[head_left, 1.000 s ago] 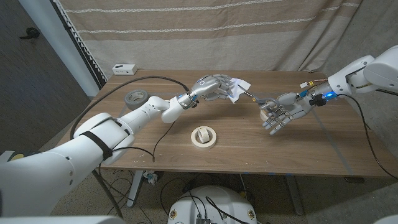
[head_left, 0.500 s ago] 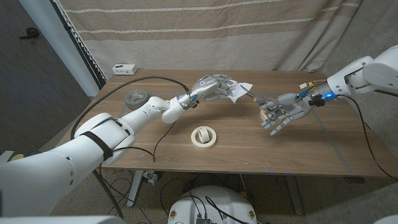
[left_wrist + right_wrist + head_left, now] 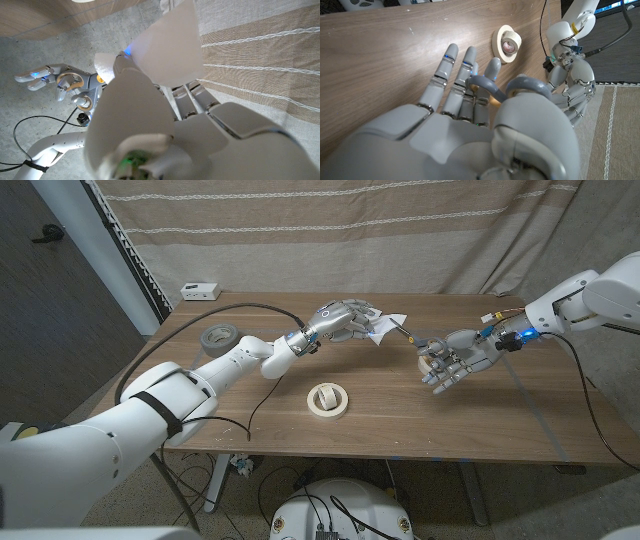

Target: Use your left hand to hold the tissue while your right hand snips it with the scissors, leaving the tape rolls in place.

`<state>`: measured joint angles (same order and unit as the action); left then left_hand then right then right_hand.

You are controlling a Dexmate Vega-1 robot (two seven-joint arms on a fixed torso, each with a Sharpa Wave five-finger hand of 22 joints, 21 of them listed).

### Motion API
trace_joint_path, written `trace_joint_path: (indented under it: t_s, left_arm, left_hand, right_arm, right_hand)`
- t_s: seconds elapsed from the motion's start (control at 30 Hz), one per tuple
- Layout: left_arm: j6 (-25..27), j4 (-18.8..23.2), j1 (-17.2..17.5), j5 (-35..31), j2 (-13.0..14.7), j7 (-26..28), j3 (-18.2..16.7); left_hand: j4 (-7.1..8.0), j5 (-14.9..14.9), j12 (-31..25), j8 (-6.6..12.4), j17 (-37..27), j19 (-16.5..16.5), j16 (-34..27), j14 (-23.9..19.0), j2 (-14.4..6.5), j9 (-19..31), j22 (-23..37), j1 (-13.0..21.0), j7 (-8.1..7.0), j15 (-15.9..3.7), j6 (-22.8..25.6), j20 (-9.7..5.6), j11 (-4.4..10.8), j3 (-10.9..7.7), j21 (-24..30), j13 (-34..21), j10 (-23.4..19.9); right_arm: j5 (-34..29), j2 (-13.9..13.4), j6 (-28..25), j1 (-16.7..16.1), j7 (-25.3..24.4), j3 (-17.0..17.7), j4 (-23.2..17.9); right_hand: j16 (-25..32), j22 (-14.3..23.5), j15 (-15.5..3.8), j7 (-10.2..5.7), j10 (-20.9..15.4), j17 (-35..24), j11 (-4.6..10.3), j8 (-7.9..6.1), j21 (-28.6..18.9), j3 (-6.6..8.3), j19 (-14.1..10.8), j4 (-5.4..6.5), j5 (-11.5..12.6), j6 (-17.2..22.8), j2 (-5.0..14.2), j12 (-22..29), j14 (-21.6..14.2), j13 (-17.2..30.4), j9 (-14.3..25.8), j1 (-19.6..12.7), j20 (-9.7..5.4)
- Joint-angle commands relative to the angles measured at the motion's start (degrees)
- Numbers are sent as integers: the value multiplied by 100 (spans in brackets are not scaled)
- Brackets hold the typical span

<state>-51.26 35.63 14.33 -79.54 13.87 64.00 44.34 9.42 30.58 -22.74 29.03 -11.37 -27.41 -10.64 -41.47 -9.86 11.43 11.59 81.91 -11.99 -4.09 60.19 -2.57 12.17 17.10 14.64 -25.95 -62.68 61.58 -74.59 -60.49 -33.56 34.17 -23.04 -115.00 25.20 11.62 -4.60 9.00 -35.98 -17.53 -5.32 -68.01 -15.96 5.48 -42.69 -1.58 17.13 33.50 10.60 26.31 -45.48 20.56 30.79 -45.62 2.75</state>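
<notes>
— Holding up well, is it? Where is the thin white paper tissue at this point?

— Lifted off the long wooden table, toward the far middle, gripped in the left hand with a corner sticking out toward the right arm. In the left wrist view the tissue stands up past the fingers.

— Any cut in it?

— None that I can make out; the sheet looks whole, though it is small in the head view. I'd judge the holding part done and the snip itself not yet made.

— And the scissors?

— The grey-handled metal scissors sit in the right hand, blades pointing at the tissue, the tips at it, overlapping its edge. In the right wrist view the grey loops are threaded over the thumb and a finger, the other fingers stretched out straight. How far the blades are parted I cannot tell.

— The tape rolls?

— The cream tape roll lies near the front middle, the dark grey roll at the far left; both are well apart from the hands.
</notes>
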Motion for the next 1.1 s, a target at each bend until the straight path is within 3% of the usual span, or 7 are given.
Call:
trace_joint_path:
  t_s: [0.03, 0.13, 0.3, 0.5, 0.6, 0.8, 1.1]
  left_arm:
    - [22, 55, 23, -37, 12, 0, -5]
    - [19, 72, 30, -45, 23, 0, -5]
    - [16, 122, 55, -57, 42, 0, -29]
    - [8, 152, 67, -73, 62, 0, -48]
    - [4, 160, 72, -77, 71, 0, -54]
    - [-5, 165, 83, -81, 70, 0, -66]
    - [1, 186, 105, -102, 70, 0, -96]
  left_hand:
    - [0, 23, 8, 16, -7, -43, -11, -65, -43, 299, 26, 36, -7, -933, 49, -779, -11, -1, 36, -24, -26]
    - [1, 23, 17, 17, -12, -43, -14, -69, -45, 299, 26, 39, -7, -932, 49, -779, -11, -2, 37, -14, -23]
    - [8, 21, 9, 19, -4, -42, -10, -67, -51, 300, 27, 32, -8, -932, 54, -778, -12, -6, 36, -28, -30]
    - [7, 17, 12, 18, -1, -39, -8, -65, -50, 299, 27, 32, -7, -932, 55, -779, -11, -9, 35, -26, -29]
    - [6, 14, 11, 20, -6, -37, -12, -69, -51, 299, 26, 32, -6, -932, 60, -780, -11, -12, 34, -29, -32]
    - [5, 3, 16, 21, -4, -32, -9, -66, -49, 299, 26, 34, -5, -933, 61, -780, -12, -18, 32, -21, -39]
    - [5, -9, 14, 20, -3, -32, -9, -69, -49, 294, 25, 31, -7, -933, 69, -781, -13, -21, 31, -27, -44]
  right_arm:
    - [25, -65, -10, -18, -65, 37, -49]
    - [41, -75, -7, -29, -75, 51, -55]
    - [4, -71, 16, -14, -11, 17, -56]
    - [-21, -76, 43, -8, 21, 8, -72]
    - [-53, -75, 49, 5, 40, -10, -94]
    - [-119, -64, 18, 41, 47, -57, -151]
    - [-140, -74, -5, 34, -45, -40, -229]
  right_hand:
    - [115, 31, -336, -25, -601, -100, 273, 26, -64, 10, -76, -19, -41, 30, -60, 105, -196, 107, 11, -53, -40]
    - [209, 46, -423, -40, -651, -200, 340, 66, -97, 0, -128, -37, -42, 25, -67, 226, -280, 205, -16, -61, -90]
    - [504, 126, -398, -120, -678, -616, 448, 328, -217, 26, -256, 25, -59, 76, 36, 632, -345, 600, -297, -9, -352]
    - [1198, 317, -469, -309, -788, -1375, 580, 385, -414, 142, -334, 87, -169, 306, 58, 1250, -457, 1326, -253, -4, -553]
    - [1770, 613, -548, -409, -863, -1975, 663, 289, -647, 256, -287, 160, -279, 481, 81, 1710, -362, 1973, 38, 16, -604]
    - [2582, 1507, -687, -533, -1144, -2401, 779, -8, -1360, 422, -164, 168, -431, 835, 60, 2638, -581, 3258, 662, -40, -715]
    - [3217, 2410, -741, -594, -1785, -2739, 782, -244, -2124, 561, -128, 283, -498, 1528, 77, 3015, -879, 3502, 909, -7, -812]
